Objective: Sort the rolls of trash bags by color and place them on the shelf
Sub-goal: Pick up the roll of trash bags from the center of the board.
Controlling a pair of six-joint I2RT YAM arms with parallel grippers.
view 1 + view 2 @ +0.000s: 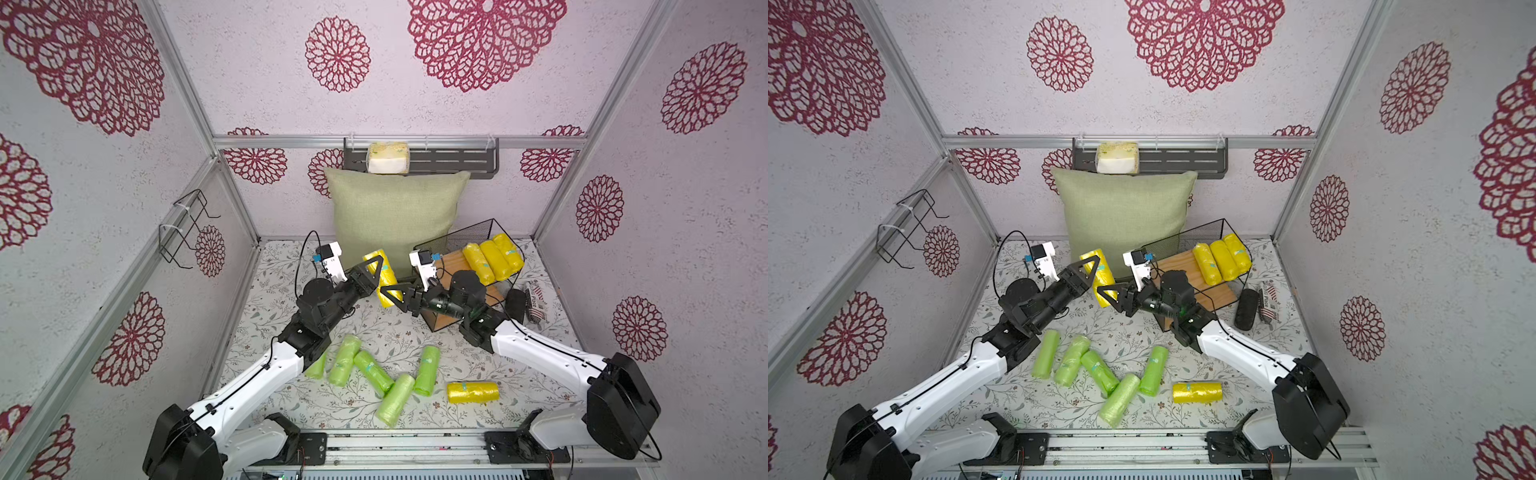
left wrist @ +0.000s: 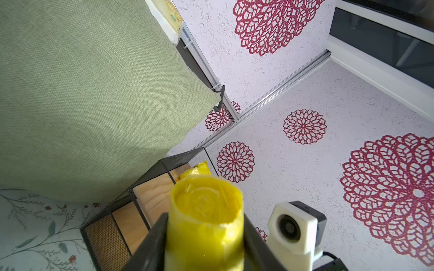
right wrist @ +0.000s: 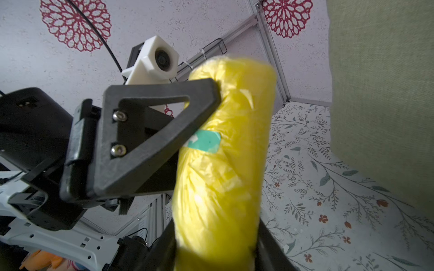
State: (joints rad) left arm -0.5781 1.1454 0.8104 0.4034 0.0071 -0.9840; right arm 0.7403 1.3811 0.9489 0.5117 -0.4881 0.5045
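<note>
Yellow crinkly plastic roll (image 1: pixel 387 272): likely light, squishy, slippery; best squeezed at middle. Pinched by right end effector (image 3: pixel 217 246); left end effector (image 2: pixel 204 234) unclear.

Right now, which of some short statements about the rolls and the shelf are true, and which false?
Three yellow rolls lie on the shelf's upper board. True.
Five green rolls lie on the table. True.
A green roll is on the shelf. False: only yellow ones.
Both grippers are away from every roll. False: one lifted yellow roll sits between the fingers of left gripper and right gripper.
The loose yellow roll lies nearer the left arm. False: nearer the right arm.
</note>
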